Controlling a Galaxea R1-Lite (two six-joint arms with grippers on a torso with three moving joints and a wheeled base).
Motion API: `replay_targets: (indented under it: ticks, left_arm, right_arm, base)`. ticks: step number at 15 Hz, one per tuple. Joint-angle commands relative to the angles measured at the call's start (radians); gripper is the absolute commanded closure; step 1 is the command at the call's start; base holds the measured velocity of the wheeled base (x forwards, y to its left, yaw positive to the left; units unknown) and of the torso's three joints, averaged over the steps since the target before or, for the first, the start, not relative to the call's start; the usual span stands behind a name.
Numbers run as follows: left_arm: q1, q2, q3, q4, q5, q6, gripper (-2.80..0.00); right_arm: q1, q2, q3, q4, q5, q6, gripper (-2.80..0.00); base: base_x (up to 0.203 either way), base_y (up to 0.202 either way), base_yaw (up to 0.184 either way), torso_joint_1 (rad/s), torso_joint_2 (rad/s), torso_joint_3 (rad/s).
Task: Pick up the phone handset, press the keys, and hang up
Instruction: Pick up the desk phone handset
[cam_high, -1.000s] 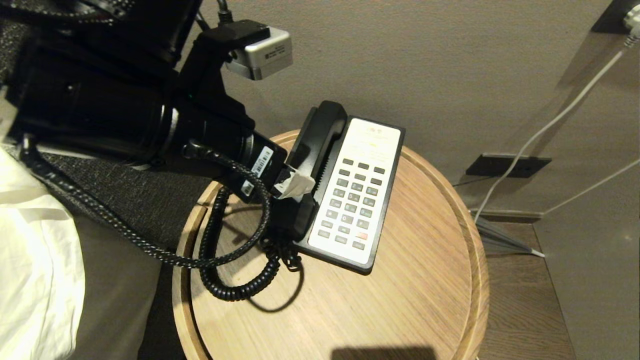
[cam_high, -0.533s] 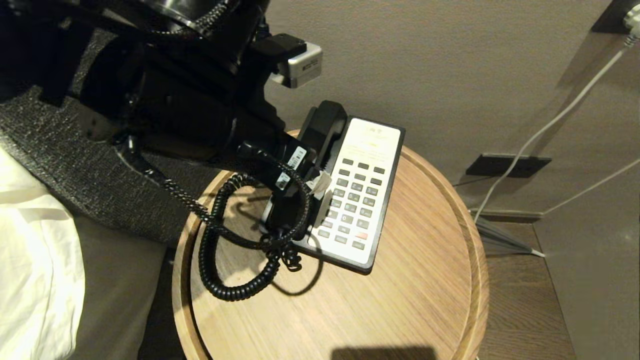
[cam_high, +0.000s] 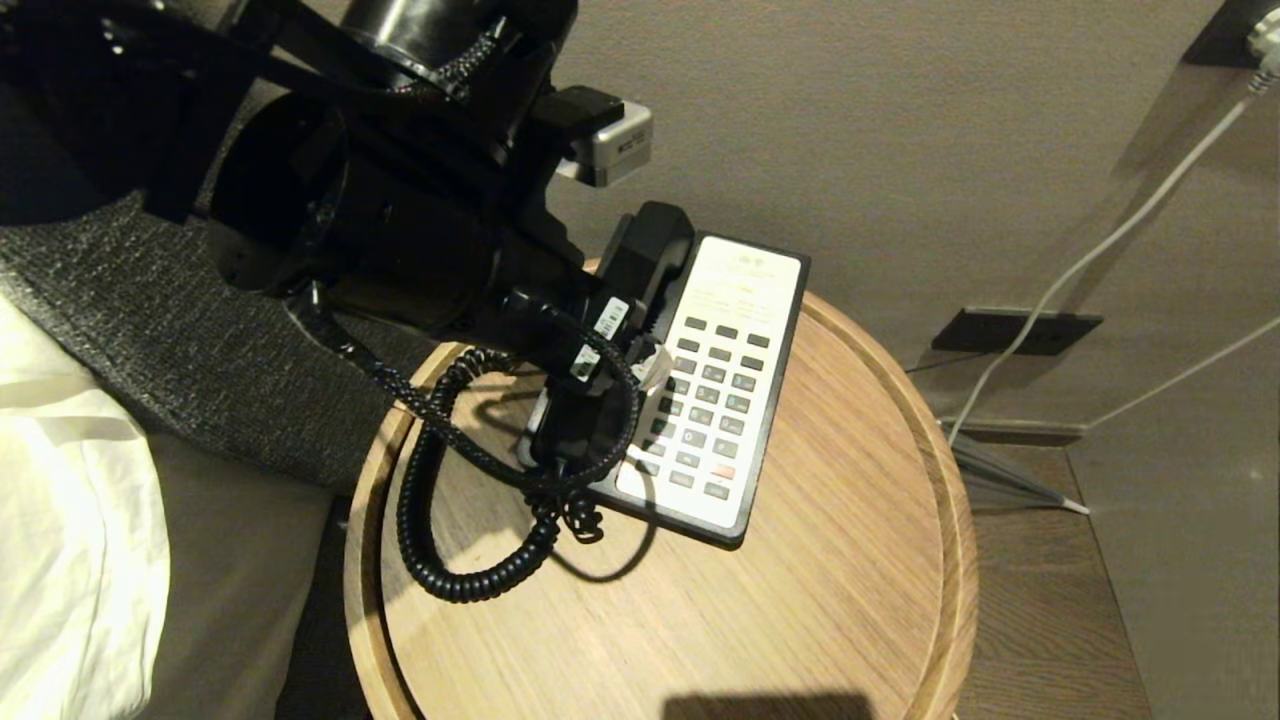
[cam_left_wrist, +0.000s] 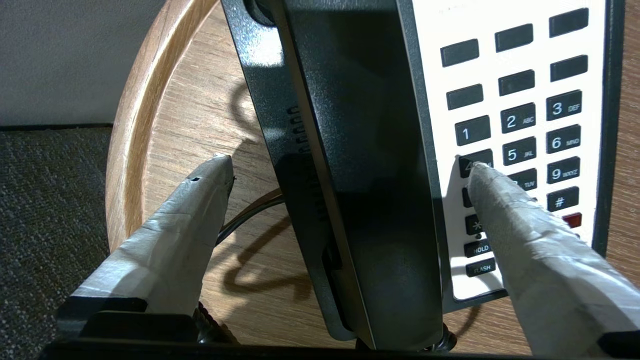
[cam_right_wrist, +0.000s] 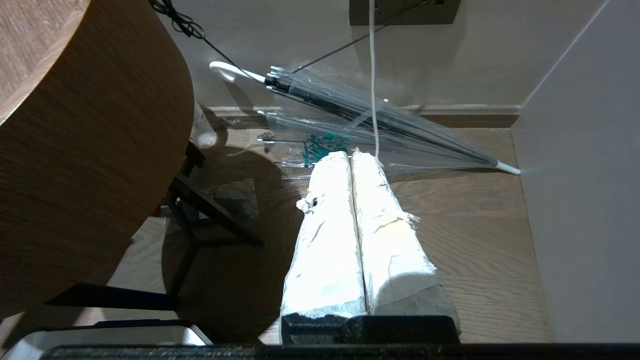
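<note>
the phone handset lies in its cradle on the left side of the phone base, on the round wooden table. the left gripper has its two taped fingers wide apart, one on each side of the handset. it looks ready to grab, so it should stay in the middle and squeeze now. one finger tip hangs over the keys and might bump them. the curly cord loops near the arm. the right gripper is pressed together, well above the floor, pointing towards an umbrella.
</note>
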Motion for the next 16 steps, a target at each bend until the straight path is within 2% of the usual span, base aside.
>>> replay_targets:
  ticks: [1,2,3,12,16]
  left_arm:
    - [0.000,-0.004,-0.001,0.004,0.002,0.000,-2.80]
    - [0.000,-0.004,0.002,0.004,0.002,-0.001,-2.80]
    - [0.001,-0.004,0.006,0.003,0.002,-0.001,0.00]
    - [0.000,-0.006,0.007,0.001,0.002,-0.032,0.00]
    - [-0.001,-0.039,0.003,0.002,0.023,-0.097,0.00]
  right_arm:
    - [0.000,0.001,0.020,-0.001,0.000,0.001,0.00]
    - [0.000,0.001,0.020,-0.001,0.000,-0.001,0.00]
    - [0.000,0.001,0.020,-0.001,0.000,0.001,0.00]
    - [0.000,0.001,0.020,-0.001,0.000,0.001,0.00]
    - [0.000,0.001,0.020,-0.001,0.000,0.001,0.00]
  base:
    - [0.000,0.000,0.000,0.000,0.00,0.000]
    - [0.000,0.000,0.000,0.000,0.00,0.000]
    - [0.000,0.000,0.000,0.000,0.00,0.000]
    - [0.000,0.000,0.000,0.000,0.00,0.000]
    - [0.000,0.000,0.000,0.000,0.00,0.000]
